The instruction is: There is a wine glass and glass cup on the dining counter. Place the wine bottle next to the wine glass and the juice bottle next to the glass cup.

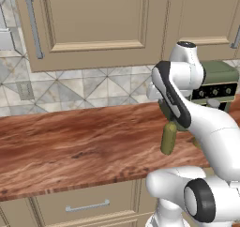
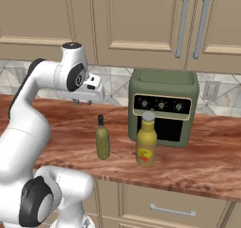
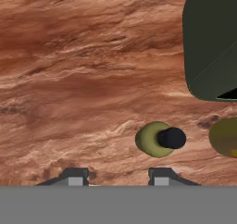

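Observation:
The olive-green wine bottle [image 2: 102, 140] [image 1: 168, 138] stands upright on the wood-grain wall counter [image 2: 56, 128]. In the hand view the wine bottle [image 3: 157, 139] appears from above, dark cap over a round body. To its right stands the yellow juice bottle [image 2: 147, 142] [image 3: 224, 137], with a grey cap and a red-marked label. My gripper [image 2: 83, 102] [image 3: 118, 177] hangs open above the counter, higher than the wine bottle and a little to its left, with nothing between the fingers. The wine glass, the glass cup and the dining counter are out of view.
A green countertop oven [image 2: 164, 104] [image 1: 218, 83] [image 3: 210, 42] stands right behind the juice bottle. Beige wall cabinets [image 2: 136, 20] hang above a tiled backsplash [image 1: 93, 87]. Bare counter stretches to the left of the bottles, with drawers [image 1: 86, 205] below the front edge.

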{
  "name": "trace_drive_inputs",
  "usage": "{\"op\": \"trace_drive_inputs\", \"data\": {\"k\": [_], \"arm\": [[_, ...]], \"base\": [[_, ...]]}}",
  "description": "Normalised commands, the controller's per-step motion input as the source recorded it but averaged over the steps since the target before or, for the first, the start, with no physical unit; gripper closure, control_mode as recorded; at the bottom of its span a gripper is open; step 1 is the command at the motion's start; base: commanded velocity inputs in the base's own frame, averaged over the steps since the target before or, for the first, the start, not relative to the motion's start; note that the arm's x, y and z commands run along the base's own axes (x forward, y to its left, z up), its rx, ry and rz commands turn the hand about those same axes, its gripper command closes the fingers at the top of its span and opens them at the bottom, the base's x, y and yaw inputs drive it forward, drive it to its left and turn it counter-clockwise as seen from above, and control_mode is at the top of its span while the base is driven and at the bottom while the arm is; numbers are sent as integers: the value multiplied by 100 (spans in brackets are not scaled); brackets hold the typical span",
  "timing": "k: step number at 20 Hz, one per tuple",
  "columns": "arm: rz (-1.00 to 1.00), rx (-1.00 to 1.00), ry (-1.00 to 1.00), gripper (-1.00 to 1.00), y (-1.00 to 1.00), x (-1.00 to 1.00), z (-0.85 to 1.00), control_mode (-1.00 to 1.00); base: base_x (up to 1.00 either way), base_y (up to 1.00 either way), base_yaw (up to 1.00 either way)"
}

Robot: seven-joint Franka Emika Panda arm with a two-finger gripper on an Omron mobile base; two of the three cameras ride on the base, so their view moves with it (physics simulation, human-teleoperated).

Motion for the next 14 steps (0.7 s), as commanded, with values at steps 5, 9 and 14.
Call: {"op": "trace_drive_inputs", "data": {"k": [5, 9, 14], "arm": [[0, 0, 0, -100, 0, -5, -1, -100], [-7, 0, -14, -100, 0, -40, -1, -100], [-16, 0, -10, -100, 13, -39, -2, -100]], "base": [[0, 0, 0], [0, 0, 0], [0, 0, 0]]}}
